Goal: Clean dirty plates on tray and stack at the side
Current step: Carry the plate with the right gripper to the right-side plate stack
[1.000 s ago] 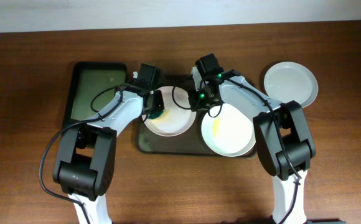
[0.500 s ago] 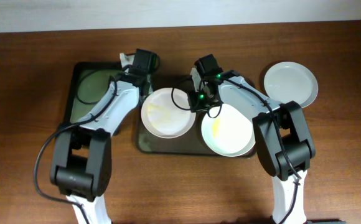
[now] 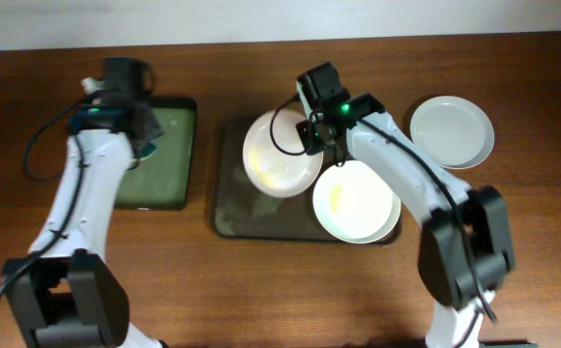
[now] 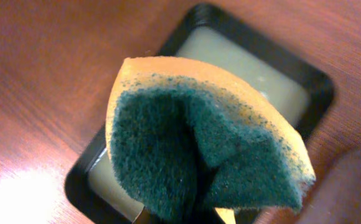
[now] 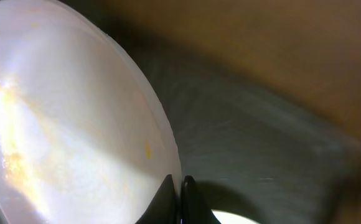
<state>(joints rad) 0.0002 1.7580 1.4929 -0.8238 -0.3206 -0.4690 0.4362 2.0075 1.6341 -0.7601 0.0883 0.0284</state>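
My right gripper (image 3: 311, 132) is shut on the rim of a white plate (image 3: 279, 155) with yellow smears and holds it tilted above the dark brown tray (image 3: 232, 208). In the right wrist view the fingers (image 5: 179, 194) pinch that plate's (image 5: 68, 124) edge. A second smeared plate (image 3: 356, 201) lies on the tray's right part. A third plate (image 3: 452, 130) sits on the table at the far right. My left gripper (image 3: 143, 135) is shut on a yellow and green sponge (image 4: 199, 143) above the small black tray (image 3: 164, 155).
The small black tray with a green inside (image 4: 280, 81) stands left of the brown tray. Bare wooden table (image 3: 261, 290) lies in front and at the sides.
My left arm has swung left from the tray's left plate to over the small black tray. My right gripper has lifted and tilted that plate.
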